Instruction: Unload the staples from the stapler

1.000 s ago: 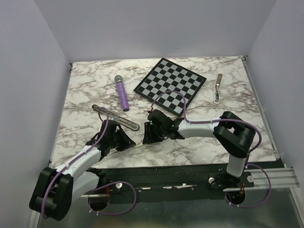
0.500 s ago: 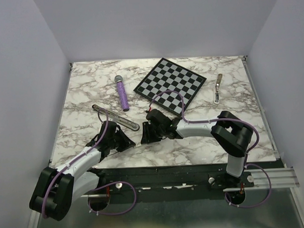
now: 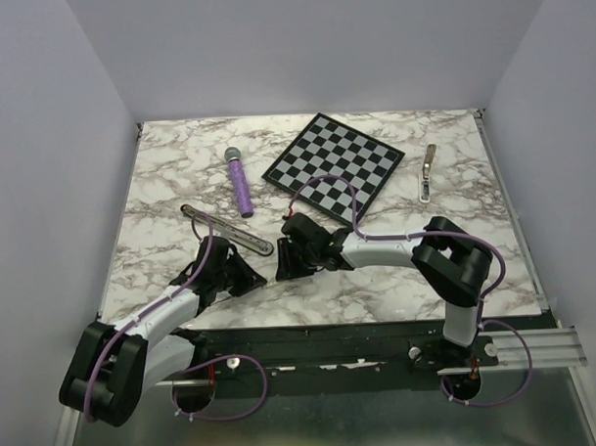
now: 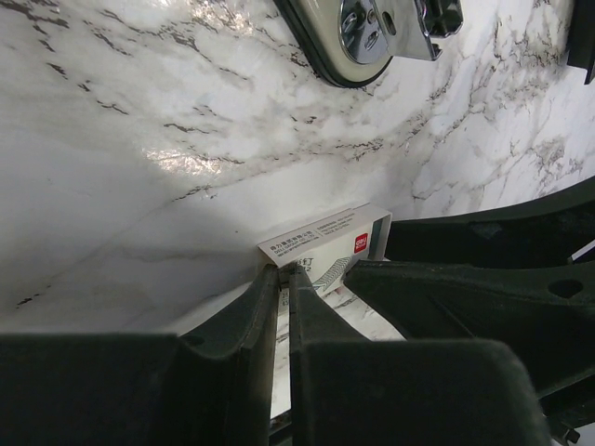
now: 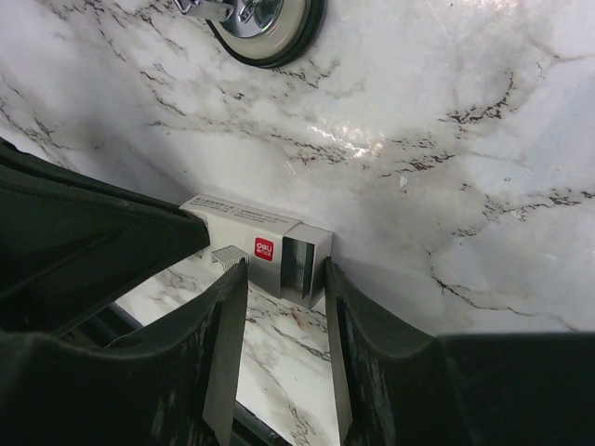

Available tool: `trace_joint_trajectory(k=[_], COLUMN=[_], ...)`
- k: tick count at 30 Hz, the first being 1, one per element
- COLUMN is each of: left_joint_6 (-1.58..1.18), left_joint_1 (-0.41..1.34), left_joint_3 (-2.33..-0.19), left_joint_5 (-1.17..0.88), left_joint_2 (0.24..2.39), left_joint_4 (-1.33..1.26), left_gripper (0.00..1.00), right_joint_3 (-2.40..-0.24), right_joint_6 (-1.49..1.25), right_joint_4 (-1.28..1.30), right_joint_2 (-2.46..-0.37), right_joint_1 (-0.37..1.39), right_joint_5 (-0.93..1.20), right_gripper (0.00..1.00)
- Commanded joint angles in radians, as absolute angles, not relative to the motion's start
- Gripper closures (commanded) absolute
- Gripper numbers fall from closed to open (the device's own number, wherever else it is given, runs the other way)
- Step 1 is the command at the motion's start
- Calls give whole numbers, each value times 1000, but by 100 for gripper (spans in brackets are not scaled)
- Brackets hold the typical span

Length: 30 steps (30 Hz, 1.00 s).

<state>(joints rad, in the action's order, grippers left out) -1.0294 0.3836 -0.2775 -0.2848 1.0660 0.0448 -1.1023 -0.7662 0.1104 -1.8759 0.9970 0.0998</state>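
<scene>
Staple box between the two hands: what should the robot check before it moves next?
1. Staple box seen by both wrist cameras: ok.
2. Left hand pinching the box: cannot tell; its fingers are nearly together at the box's edge.
3. Box's open end between the fingers of the right hand: ok.
4. Right hand gripping it: cannot tell.
5. Stapler lying apart from both hands: ok.
6. Stapler emptied of staples: cannot tell.
</scene>
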Motion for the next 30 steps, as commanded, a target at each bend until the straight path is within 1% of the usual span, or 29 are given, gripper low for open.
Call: trace_joint_trajectory(k=[1, 3, 4, 5, 7, 10, 19, 22, 27, 30], left_joint_6=[-1029, -1016, -1011, -999, -982, -962, -956, -959, -960, -963], left_joint_1=[397, 397, 397, 397, 397, 397, 397, 397, 397, 397], left_joint_3=[-278, -287, -297, -302, -320, -337, -344, -333, -337, -339], left_joint_5=[-305, -275, -265, -258, -232, -219, -232, -247, -249, -248], left_joint_2=[1066, 1036, 1026, 1016, 1012, 1020, 1051, 1058, 1069, 1074], left_joint_4=[56, 86, 119, 133, 170, 187, 161, 131, 123, 121], left_gripper=[82, 78, 72, 70, 67, 64, 65, 65, 65, 66], right_joint_3=[-1135, -1137, -1134, -1134, -1135, -1135, -1175, -1170, -1149, -1132], right_joint_6=[-758, -746, -735, -729, -723, -710, -703, -704, -709, -710], right_joint_4=[118, 156, 161, 169, 179, 181, 176, 160, 149, 147], right_joint_2=[-1916, -1895, -1887, -1869, -1855, -1842, -1873, -1884, -1885, -1887], right_joint_1=[1043, 1042, 1042, 1040, 1034, 1016, 989, 988, 988, 989], right_joint_5=[49, 6, 6, -9, -38, -32, -6, 46, 46, 49], right_gripper=[54, 53, 53, 53, 53, 53, 54, 55, 59, 60])
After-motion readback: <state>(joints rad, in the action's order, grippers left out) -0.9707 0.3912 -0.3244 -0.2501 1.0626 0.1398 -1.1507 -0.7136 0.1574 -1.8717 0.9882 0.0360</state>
